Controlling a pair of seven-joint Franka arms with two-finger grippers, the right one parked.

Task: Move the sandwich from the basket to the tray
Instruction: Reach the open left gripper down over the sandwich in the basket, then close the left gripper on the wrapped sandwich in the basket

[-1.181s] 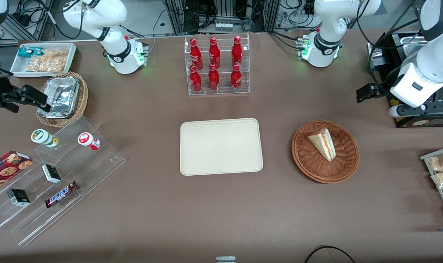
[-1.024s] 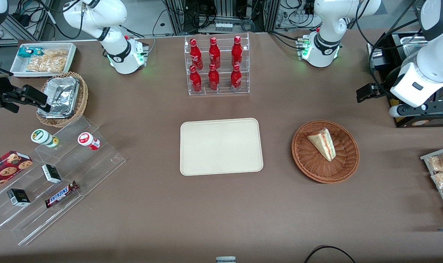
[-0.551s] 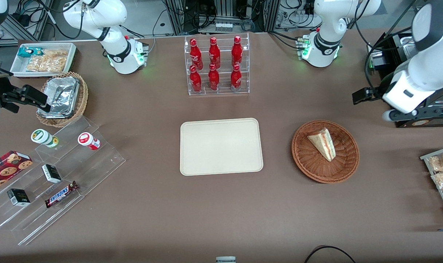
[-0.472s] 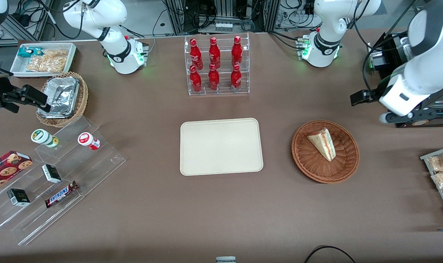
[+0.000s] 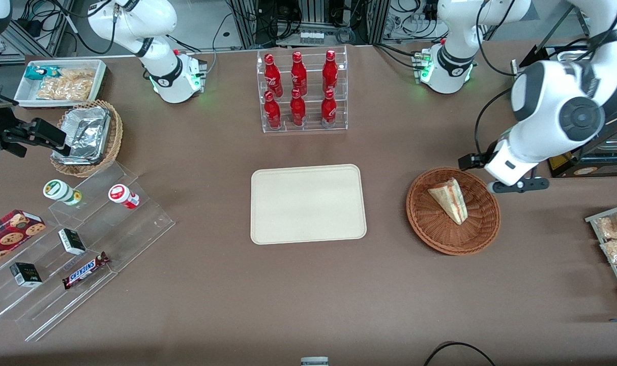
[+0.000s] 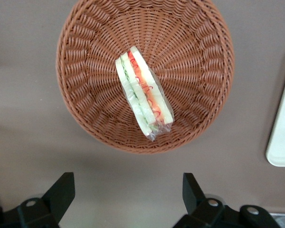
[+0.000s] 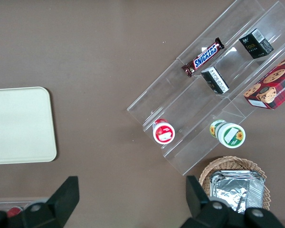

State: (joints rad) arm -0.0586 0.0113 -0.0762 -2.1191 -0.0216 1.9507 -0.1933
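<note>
I see my gripper [image 6: 126, 190] above the basket's [image 6: 85, 42] rim, fingers [image 6: 61, 190] spread wide and empty; the sandwich [image 6: 143, 99] lies in the basket's middle, clear of them, toward the working arm's end of the bench.

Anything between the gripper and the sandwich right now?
Nothing: in the left wrist view the open gripper hangs above the basket rim, sandwich unobstructed.

The tool [image 6: 127, 194], fingers spread wide, now hangs just beside the basket [image 5: 453, 210], in from the worktop's edge.
</note>
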